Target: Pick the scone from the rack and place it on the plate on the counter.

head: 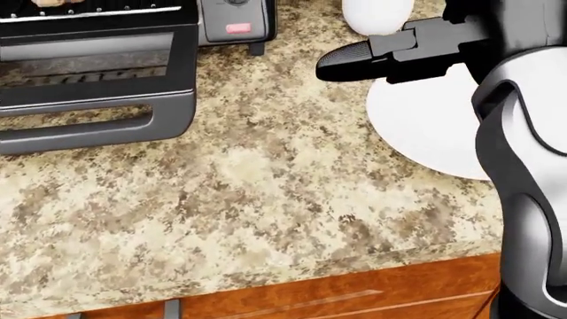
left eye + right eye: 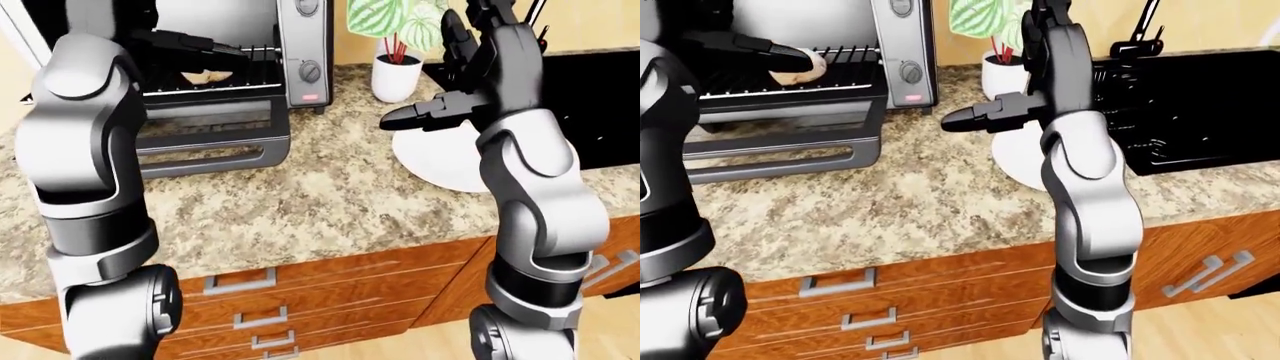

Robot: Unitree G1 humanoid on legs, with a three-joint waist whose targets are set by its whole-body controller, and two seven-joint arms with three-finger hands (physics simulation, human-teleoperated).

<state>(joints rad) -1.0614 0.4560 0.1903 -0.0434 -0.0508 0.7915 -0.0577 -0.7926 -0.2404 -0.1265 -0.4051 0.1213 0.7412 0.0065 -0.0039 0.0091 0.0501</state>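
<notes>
Left-eye view: we saw the scone (image 2: 207, 75) lying on the rack (image 2: 215, 84) inside the open toaster oven (image 2: 232, 52), so the pick was not yet done. Our left hand (image 2: 200, 43) reached into the oven above the scone, its dark fingers (image 2: 222, 49) stretched out and, as far as we could judge, holding nothing. The white plate (image 2: 440, 161) sat bare on the counter (image 2: 300, 202), just beside a potted plant (image 2: 398, 45).

Head view: we looked down on the speckled counter, the oven door (image 1: 98, 113) folded down at upper left, and the plate at right, partly hidden by our right arm (image 1: 523, 153). The right hand (image 1: 354, 61) hovered above the plate's upper edge, pointing left; we could not tell whether it was open or closed.

Right-eye view: the left hand's fingertips touched or nearly touched the scone, but no grip was visible. We judged the grasp, the carry and the placing all remained.
</notes>
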